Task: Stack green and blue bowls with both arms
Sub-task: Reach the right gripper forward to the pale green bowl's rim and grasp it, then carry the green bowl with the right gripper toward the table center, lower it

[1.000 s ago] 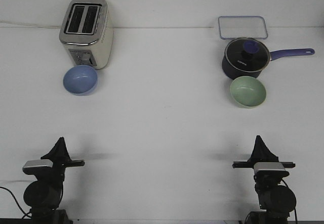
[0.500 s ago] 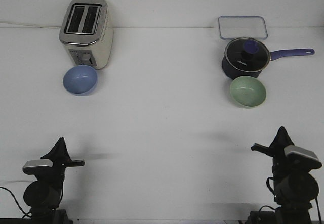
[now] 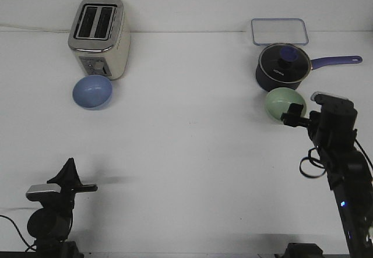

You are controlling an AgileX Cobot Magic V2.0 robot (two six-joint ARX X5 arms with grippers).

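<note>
Green bowl [image 3: 284, 103]: we are seeing it sitting upright on the white table [image 3: 192, 147] in the right half of the frame, just below the saucepan and touching or nearly touching it; its lower right rim is being overlapped by the right arm.

Blue bowl [image 3: 92, 91]: we are finding it upright in the upper left of the frame, just below the toaster and well apart from the green bowl.

Right gripper [image 3: 293, 117]: we are seeing it at the right of the frame, lying at the green bowl's lower right edge; whether its fingers are apart or together we cannot tell, since the dark parts are merging from this angle; whether it is touching the bowl we cannot tell either.

Left gripper [image 3: 69, 169]: it is sitting low in the lower left of the frame, pointing upward and far from both bowls; its fingers are showing as a single dark point, so we cannot tell their spacing.

Toaster [image 3: 99, 35]: standing at upper left.

Saucepan [image 3: 282, 67]: lidded, its handle pointing to the right.

Clear tray [image 3: 279, 31]: lying just above the saucepan.
</note>
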